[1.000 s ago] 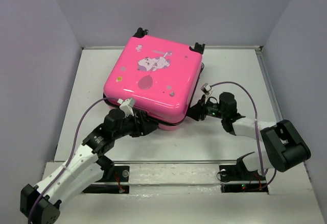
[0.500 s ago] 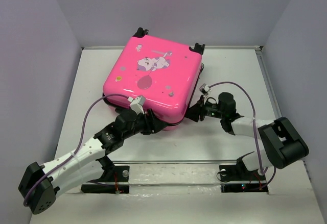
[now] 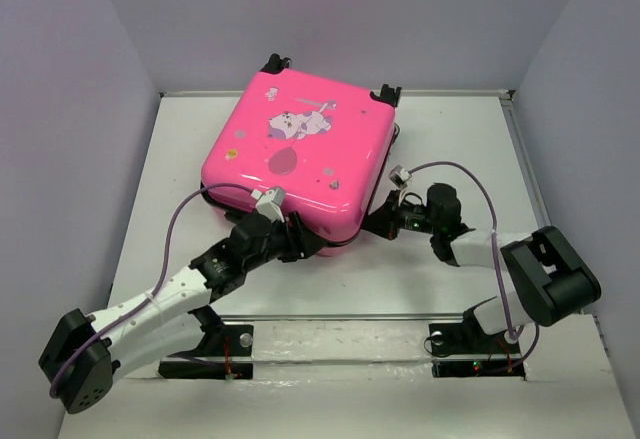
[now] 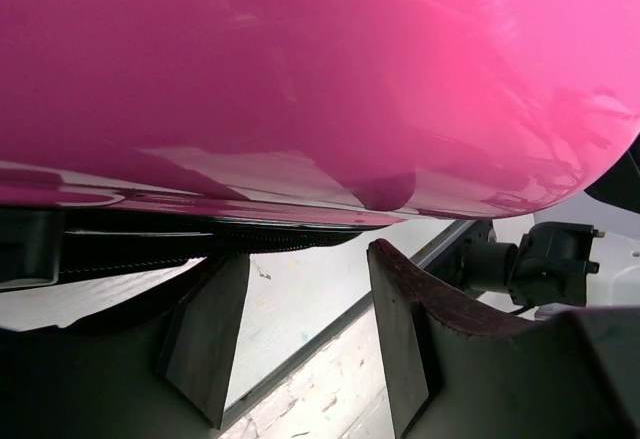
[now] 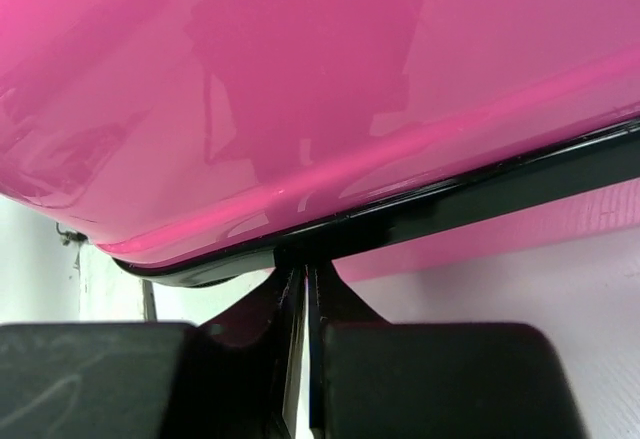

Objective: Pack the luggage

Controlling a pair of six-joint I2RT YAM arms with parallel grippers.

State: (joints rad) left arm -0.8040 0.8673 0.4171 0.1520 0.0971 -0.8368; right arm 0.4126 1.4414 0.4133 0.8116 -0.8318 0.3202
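Luggage (image 3: 295,154): the hot-pink hard-shell child's suitcase lies flat, printed shell up, on the far middle of the table and skewed so that one corner points at my bases. The lid is down on the base, so I judge the packing is done and only closing is left.
Table (image 3: 450,129): a white walled surface that carries the case. The near strip holds both of my bases.
Left gripper (image 3: 300,242): released, with the fingers (image 4: 215,299) spread. It sits low at the near corner, just under the seam, and it grasps nothing. I take it to be there to steady that corner or press it shut.
Right gripper (image 3: 383,221): clenched almost to a slit, as the right wrist view shows (image 5: 305,274), with the tips up against the black edge on the case's right side. I cannot tell whether a zipper pull is pinched between them.
Zipper trim (image 5: 480,194): a black band under the pink shell. Both grippers are set at its height, since the seam is what must be worked.
Wheels (image 3: 277,63): small and black, on the far edge, well apart from both grippers.
Change: over the last second my left gripper has slid right along the near edge toward the corner, the arm stretching out, and my right has crept slightly closer to the case. The case itself has not shifted.
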